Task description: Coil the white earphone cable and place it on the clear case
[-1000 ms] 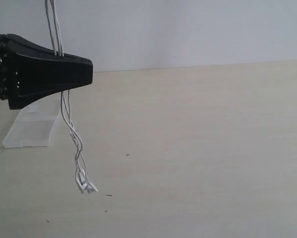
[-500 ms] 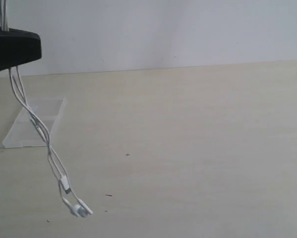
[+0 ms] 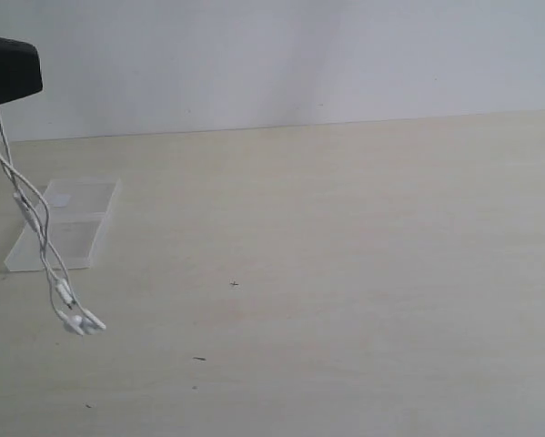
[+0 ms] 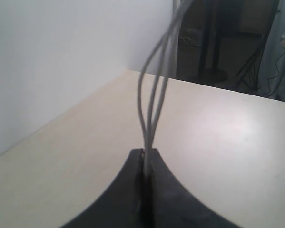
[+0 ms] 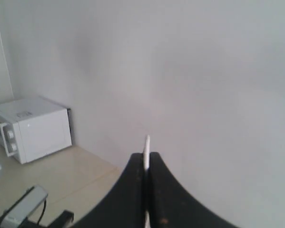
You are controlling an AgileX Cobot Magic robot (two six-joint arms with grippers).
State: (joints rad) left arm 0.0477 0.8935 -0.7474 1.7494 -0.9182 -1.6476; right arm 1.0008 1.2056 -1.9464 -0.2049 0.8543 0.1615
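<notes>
One white earphone cable (image 4: 151, 104), thin and smooth, is pinched in the closed left gripper (image 4: 146, 153). Three strands rise above its black fingers and two hang below, ending in two small earbuds (image 3: 81, 321). Below the fingers, one flat transparent clear case (image 3: 85, 228) lies on the pale table (image 3: 345, 273). The right gripper (image 5: 146, 159) is closed on a thin white tip of the cable.

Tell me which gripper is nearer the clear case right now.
Left. The left gripper hangs above and just left of the clear case, shut on the white earphone cable. The right gripper is outside the exterior view; its camera faces a wall, no case.
</notes>
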